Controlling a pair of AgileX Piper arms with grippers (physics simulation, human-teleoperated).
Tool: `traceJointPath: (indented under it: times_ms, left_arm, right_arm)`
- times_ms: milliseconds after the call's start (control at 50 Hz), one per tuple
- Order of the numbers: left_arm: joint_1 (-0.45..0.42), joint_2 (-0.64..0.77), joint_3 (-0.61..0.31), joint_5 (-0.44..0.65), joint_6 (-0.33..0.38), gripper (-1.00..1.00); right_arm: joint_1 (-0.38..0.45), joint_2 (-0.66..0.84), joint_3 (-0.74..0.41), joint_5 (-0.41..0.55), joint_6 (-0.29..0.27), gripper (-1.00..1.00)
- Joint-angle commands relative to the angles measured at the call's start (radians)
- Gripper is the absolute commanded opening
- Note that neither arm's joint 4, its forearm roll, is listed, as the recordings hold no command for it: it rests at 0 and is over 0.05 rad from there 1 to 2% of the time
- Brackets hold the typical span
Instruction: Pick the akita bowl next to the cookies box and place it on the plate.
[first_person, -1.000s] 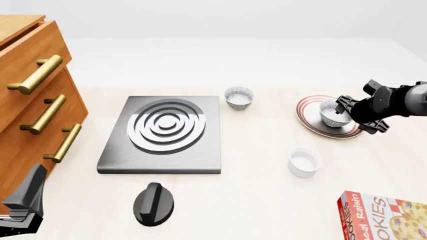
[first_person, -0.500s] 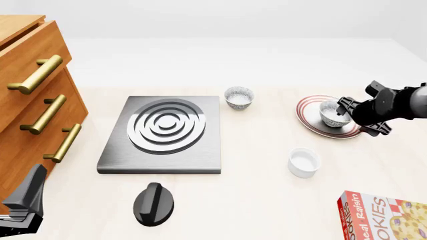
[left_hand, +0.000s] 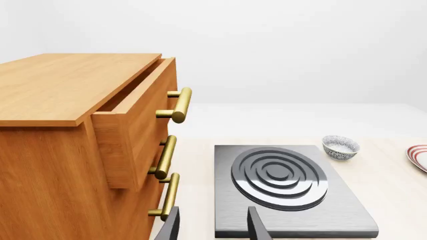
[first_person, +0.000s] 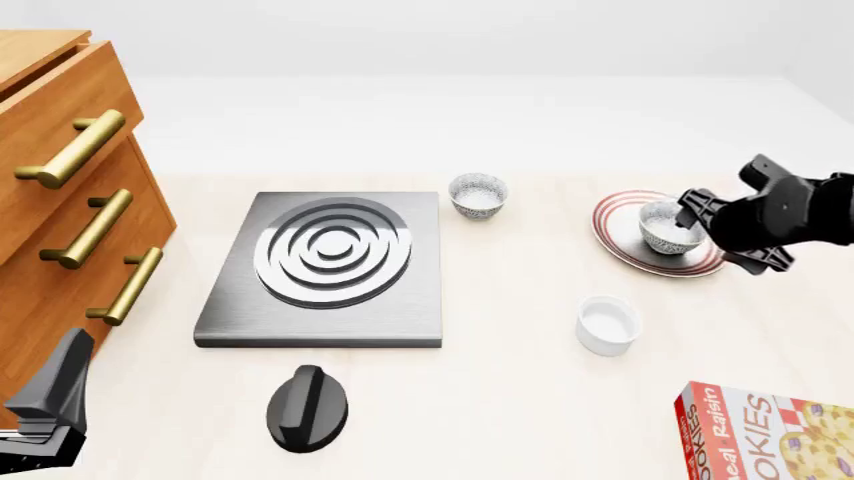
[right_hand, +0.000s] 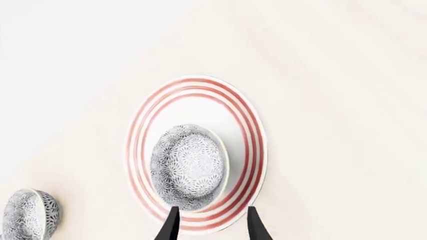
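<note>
From the front, the akita bowl (first_person: 663, 226) sits on the plate (first_person: 618, 240), right gripper (first_person: 727, 233) just beside, spread empty. The right wrist shows bare rim around the bowl. The left gripper (left_hand: 212, 227) stands spread before the stove plate (left_hand: 291, 190).

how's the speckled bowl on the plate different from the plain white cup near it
The akita bowl has a dark speckled pattern outside; the white cup is plain and smooth. The akita bowl sits on the red-ringed plate; the white cup stands on the bare table. The right gripper is beside the akita bowl; nothing is at the white cup. Both are small, round and upright.
</note>
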Motion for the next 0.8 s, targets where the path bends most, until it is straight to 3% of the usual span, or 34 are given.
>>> traceJointPath:
  times_ms: [20,120,500,580,680,760,800]
  left_arm:
    - [0.0,0.0,0.0,0.0,0.0,1.0]
    - [0.0,0.0,0.0,0.0,0.0,1.0]
    - [0.0,0.0,0.0,0.0,0.0,1.0]
    - [0.0,0.0,0.0,0.0,0.0,1.0]
    - [0.0,0.0,0.0,0.0,0.0,1.0]
    - [0.0,0.0,0.0,0.0,0.0,1.0]
    - [0.0,0.0,0.0,0.0,0.0,1.0]
  right_arm:
    - [0.014,-0.119,0.107,-0.017,0.018,1.0]
    - [0.014,-0.183,0.148,-0.014,-0.004,1.0]
    - [0.102,-0.476,0.363,-0.013,0.019,1.0]
    - [0.153,-0.58,0.454,-0.051,0.09,1.0]
    - [0.175,-0.659,0.512,-0.063,0.11,1.0]
    - [0.215,-0.783,0.599,-0.083,0.172,1.0]
    - [0.217,-0.804,0.609,-0.079,0.173,1.0]
